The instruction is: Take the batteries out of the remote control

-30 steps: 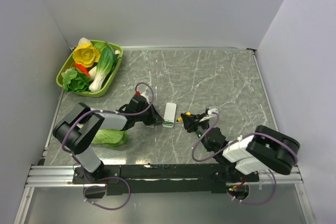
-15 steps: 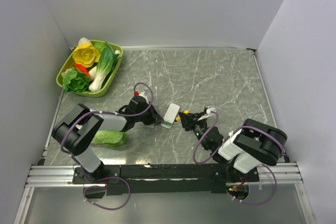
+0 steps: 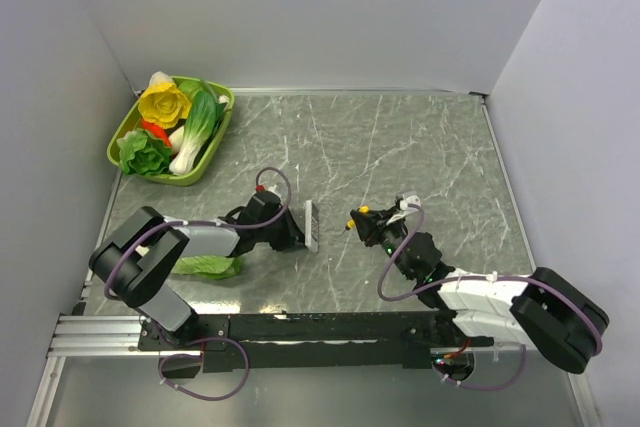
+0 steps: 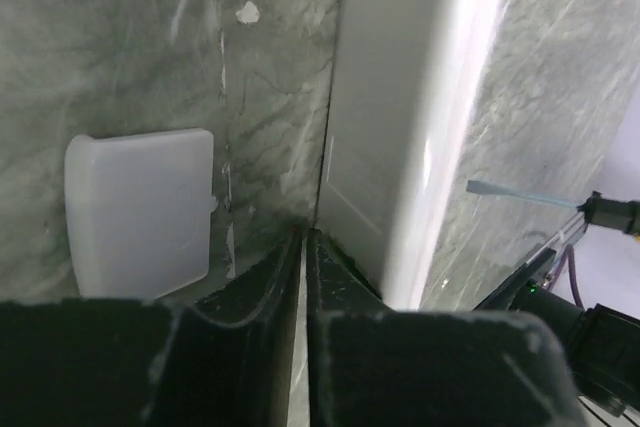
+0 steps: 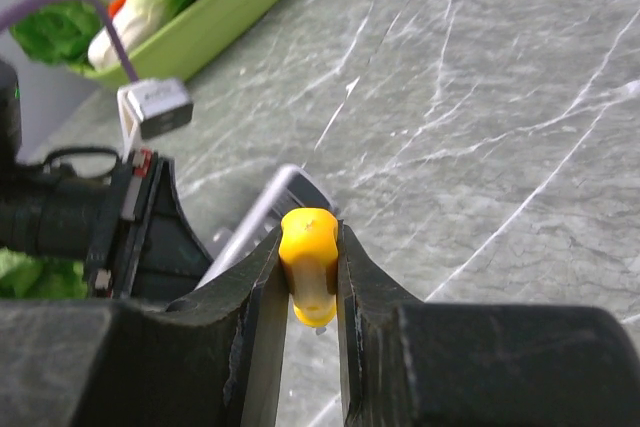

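Note:
The white remote control (image 3: 311,225) stands tipped up on its long edge in the middle of the table. It also shows in the left wrist view (image 4: 400,127) and the right wrist view (image 5: 268,209). My left gripper (image 3: 293,232) is shut, with its tips (image 4: 303,237) against the remote's lower edge. The white square cover (image 4: 140,209) lies flat just left of the remote. My right gripper (image 3: 366,223) is shut on the yellow screwdriver handle (image 5: 308,259), a little right of the remote. The screwdriver's blade tip (image 4: 515,193) points at the remote. The batteries are hidden.
A green basket (image 3: 128,152) of toy vegetables stands at the far left corner, also in the right wrist view (image 5: 215,22). A green leafy vegetable (image 3: 205,265) lies under my left arm. Walls enclose the table on three sides.
The remote has gone from lying flat to standing on its edge, pushed up by my left gripper. My right gripper has drawn back to the right with the screwdriver.

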Motion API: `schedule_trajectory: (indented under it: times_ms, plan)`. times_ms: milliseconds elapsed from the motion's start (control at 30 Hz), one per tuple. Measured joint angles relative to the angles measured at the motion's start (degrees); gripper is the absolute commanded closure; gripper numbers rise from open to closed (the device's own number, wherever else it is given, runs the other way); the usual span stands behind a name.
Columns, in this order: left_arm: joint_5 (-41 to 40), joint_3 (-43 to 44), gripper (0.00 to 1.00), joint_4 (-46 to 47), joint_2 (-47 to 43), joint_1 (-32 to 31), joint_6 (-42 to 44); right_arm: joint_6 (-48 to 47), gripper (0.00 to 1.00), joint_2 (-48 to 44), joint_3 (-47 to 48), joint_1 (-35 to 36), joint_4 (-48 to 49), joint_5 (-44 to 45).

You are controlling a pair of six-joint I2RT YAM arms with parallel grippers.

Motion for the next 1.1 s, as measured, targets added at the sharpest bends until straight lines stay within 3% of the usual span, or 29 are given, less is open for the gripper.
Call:
schedule_trajectory:
  times_ms: [200, 500, 733, 900, 1100]
  plan:
    - [-1.42, 4.79, 0.7, -7.63, -0.31, -0.11, 1.46, -0.94, 1.0, -4.87, 0.59, 0.0, -10.19, -3.13]
    - [-3.15, 12.28, 0.7, -13.2, -0.55, -0.11, 4.94, -0.98, 1.0, -10.67, 1.77, -0.09, -19.21, -5.01]
    - [-4.13, 16.94, 0.66, -14.51, 1.57, -0.11, 6.97, -2.56, 1.0, -10.4, 5.03, -0.17, -22.25, -4.57]
    - [-5.46, 17.05, 0.55, -15.61, 1.7, -0.11, 7.91, -3.98, 1.0, -9.05, 9.05, -2.1, -24.3, -4.59]
    - [-7.69, 16.5, 0.49, -16.15, 1.73, -0.11, 7.78, -4.63, 1.0, -5.77, 13.14, -5.51, -27.15, -4.35]
